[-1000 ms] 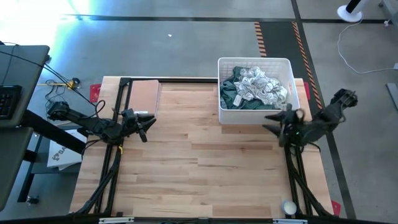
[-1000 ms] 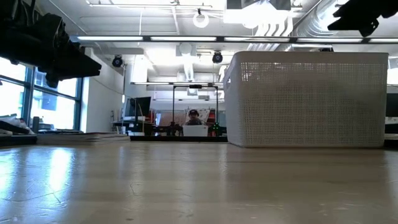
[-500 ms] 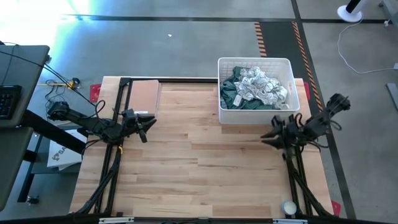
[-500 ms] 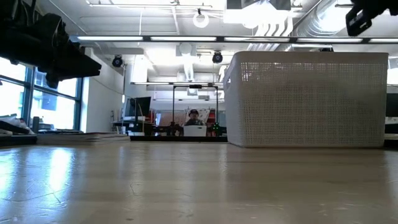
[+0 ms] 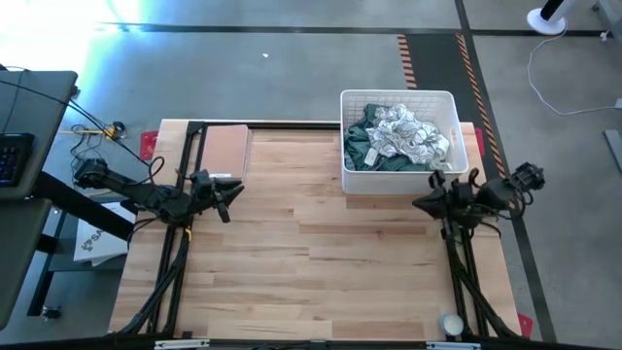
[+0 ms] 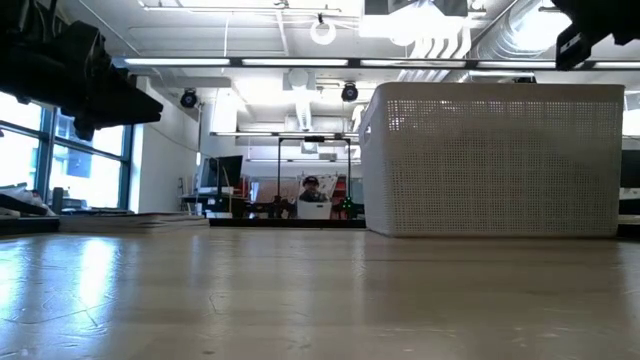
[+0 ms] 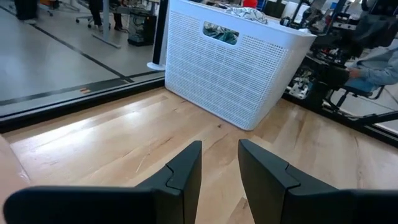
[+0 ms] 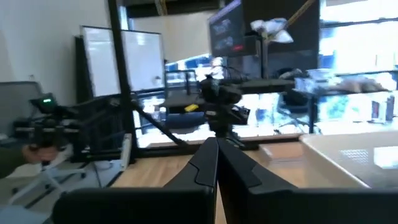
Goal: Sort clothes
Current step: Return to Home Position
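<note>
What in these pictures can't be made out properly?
High view: any garments lying under the white patterned garment and the dark green garment, buried in the basket.
Low view: everything inside, hidden by the basket's wall.
Left wrist view: only scraps of fabric peek out of the basket.
Low view: the person far behind, too small.

One arm at rest: the dark, jointed left arm [image 5: 146, 194] lies folded low at its side, its two-finger left gripper [image 5: 225, 202] pointing inward, fingers [image 7: 186, 171] slightly parted. The dark right arm [image 5: 491, 192] crouches opposite, its right gripper [image 5: 422, 204] pressed closed.
</note>
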`<state>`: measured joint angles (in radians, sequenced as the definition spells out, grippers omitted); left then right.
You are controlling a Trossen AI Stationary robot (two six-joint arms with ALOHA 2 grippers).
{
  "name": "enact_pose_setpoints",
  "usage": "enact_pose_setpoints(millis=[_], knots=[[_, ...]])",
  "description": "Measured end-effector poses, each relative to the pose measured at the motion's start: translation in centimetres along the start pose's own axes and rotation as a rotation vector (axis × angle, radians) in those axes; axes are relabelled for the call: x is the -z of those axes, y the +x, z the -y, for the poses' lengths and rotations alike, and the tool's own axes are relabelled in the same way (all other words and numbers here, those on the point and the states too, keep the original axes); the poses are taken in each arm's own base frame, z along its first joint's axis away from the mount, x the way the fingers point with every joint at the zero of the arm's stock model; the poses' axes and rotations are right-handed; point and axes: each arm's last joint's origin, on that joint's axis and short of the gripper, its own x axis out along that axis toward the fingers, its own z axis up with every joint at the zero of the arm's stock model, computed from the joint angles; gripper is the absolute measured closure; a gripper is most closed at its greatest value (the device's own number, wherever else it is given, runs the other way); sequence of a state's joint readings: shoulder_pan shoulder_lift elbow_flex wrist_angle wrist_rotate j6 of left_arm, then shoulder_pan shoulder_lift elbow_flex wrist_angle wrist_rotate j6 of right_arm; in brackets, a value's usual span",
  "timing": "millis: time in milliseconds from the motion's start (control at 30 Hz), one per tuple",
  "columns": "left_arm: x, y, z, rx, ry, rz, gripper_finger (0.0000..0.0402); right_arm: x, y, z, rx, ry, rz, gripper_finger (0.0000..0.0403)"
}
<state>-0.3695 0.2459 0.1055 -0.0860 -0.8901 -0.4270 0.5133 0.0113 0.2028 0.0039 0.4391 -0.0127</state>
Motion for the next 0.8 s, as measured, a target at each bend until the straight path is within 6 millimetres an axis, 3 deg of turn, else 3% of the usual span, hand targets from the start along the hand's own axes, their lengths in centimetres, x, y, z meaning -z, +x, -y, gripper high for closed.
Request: enact_pose_setpoints(millis=[167,467,667,800], knots=[[0.1,0.0,-0.1,-0.012,0.006,0.001,0.0300,0.7,0.2,0.2,0.015,0.034,-0.041,0.0402],[0.7,0.1,-0.3,-0.022,0.002,-0.021,0.0300,4.8,0.7,0.5,0.039,0.129,-0.121,0.0402],[0.6,0.1,0.1,0.081,0.070,-0.046,0.0300,5.9,0.9,1.0,0.090,0.096,-0.115,0.0403],[-0.6,0.3,0.3,0.114,0.071,0.039,0.0309,5.9,1.0,1.5,0.076,0.088,-0.117,0.0403]])
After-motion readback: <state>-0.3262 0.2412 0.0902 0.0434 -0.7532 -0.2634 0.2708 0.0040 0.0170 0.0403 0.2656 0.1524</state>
